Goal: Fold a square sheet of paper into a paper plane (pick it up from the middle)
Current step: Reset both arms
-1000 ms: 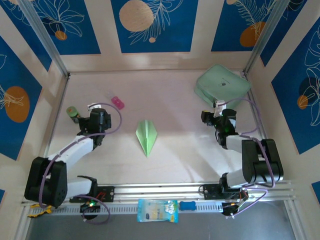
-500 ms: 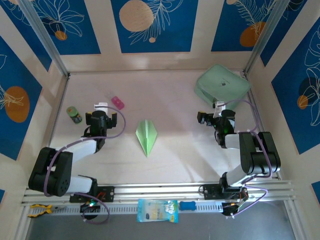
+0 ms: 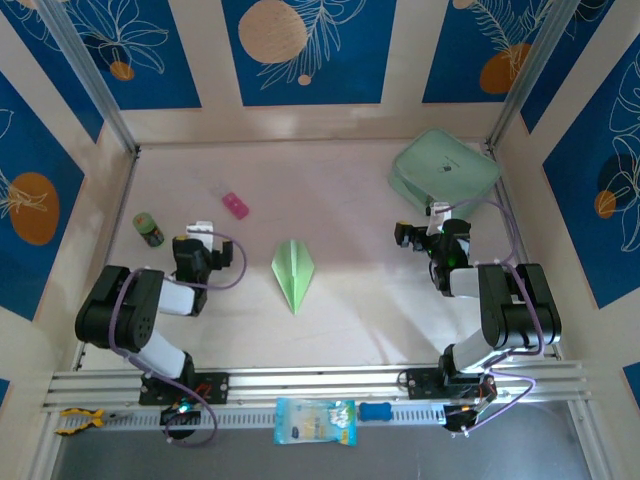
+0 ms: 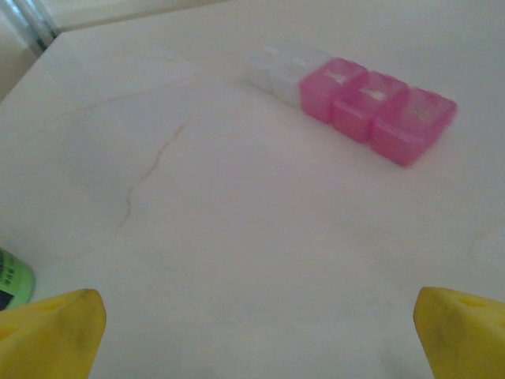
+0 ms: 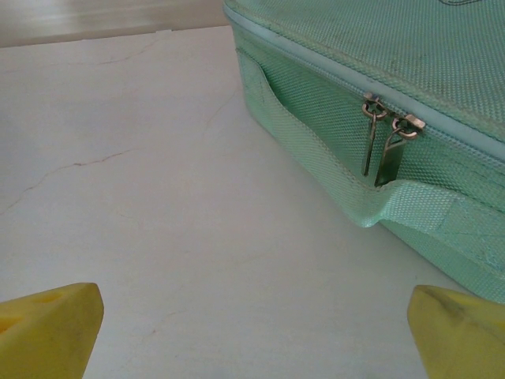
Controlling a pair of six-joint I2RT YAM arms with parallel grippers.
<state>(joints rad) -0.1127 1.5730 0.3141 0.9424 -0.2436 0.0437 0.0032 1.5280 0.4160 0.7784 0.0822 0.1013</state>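
The paper plane [image 3: 294,270], a slim pale-green dart with a centre crease, lies flat mid-table with its point toward the near edge. My left gripper [image 3: 200,232] rests well to its left, open, with bare tabletop between its yellow fingertips [image 4: 55,332]. My right gripper [image 3: 432,213] sits far to the plane's right, open as well, its yellow fingertips [image 5: 47,328] spread over bare table in front of the mint case. Neither gripper touches the plane. The square sheet of paper exists here only as this folded plane.
A mint-green zip case [image 3: 445,168] [image 5: 394,95] stands at the back right, just beyond my right gripper. A pink and clear pill box [image 3: 233,204] [image 4: 371,106] lies ahead of my left gripper. A small green bottle [image 3: 149,229] lies on its side at far left.
My left arm has folded back toward its base and the gripper swung right, away from the green bottle. My right gripper has opened wide and shifted slightly. The plane has not moved.
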